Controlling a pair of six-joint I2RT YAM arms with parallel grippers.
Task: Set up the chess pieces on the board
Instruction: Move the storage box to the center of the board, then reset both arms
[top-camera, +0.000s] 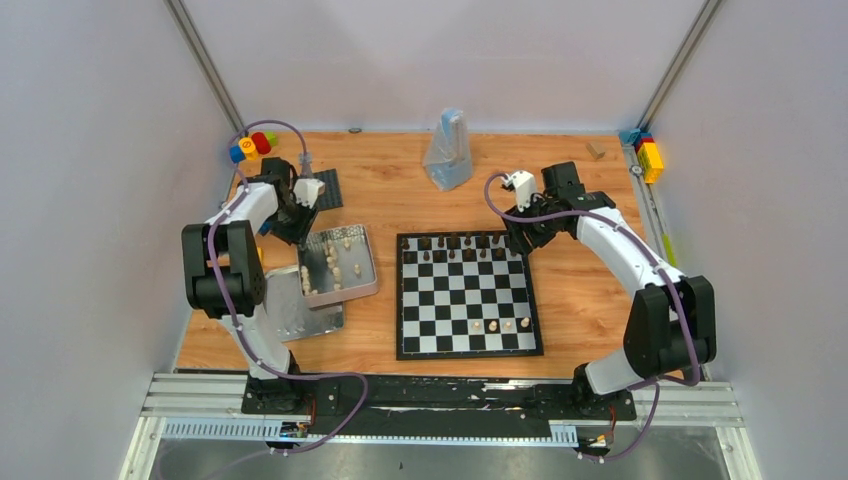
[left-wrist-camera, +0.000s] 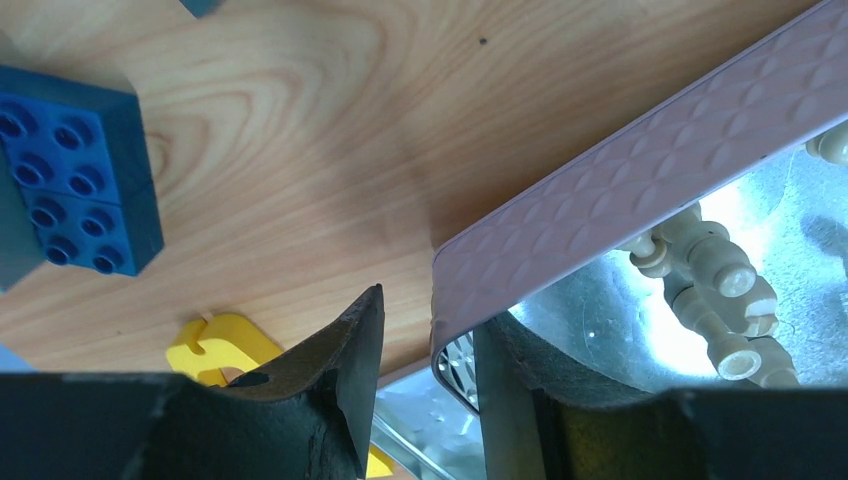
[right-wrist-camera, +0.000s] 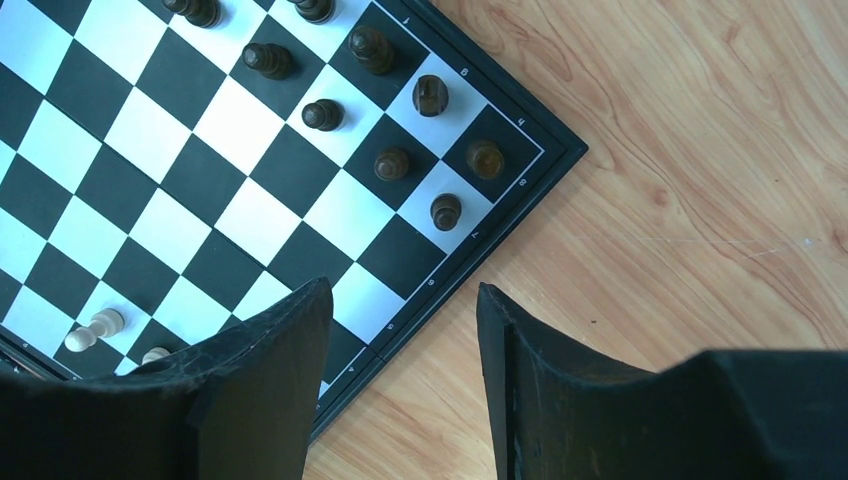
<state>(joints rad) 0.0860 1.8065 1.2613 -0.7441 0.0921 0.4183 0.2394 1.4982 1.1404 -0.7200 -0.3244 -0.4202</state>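
Cream chess pieces (left-wrist-camera: 720, 290) are recorded lying on their sides in a loose heap inside the silver tin (left-wrist-camera: 620, 190), just past the inner finger (left-wrist-camera: 510, 400) of the left jaws. They are judged to be light, rigid and smooth-turned, with rounded heads and narrow necks. Rolling and slipping are to be expected; breakage is not. A hold across the stem, below the head, is judged soundest, with one piece singled out first, since several lie touching. The left jaws are seen partly apart and astride the tin's corner wall, one finger outside over the bench (left-wrist-camera: 330, 130) and the other inside. A sliver of gap shows at the outer finger, and no piece is held. Whether the wall is pressed by the inner finger cannot be told. The right jaws are seen apart and empty over the edge of the board (right-wrist-camera: 255, 215), with nothing touched. Dark chess pieces (right-wrist-camera: 391, 163) are found on the squares ahead of the right jaws, in the two rows nearest that corner. A few cream ones are on the opposite side of the board, off to the left of those jaws. A blue brick (left-wrist-camera: 80, 180) lies well clear of the left jaws.
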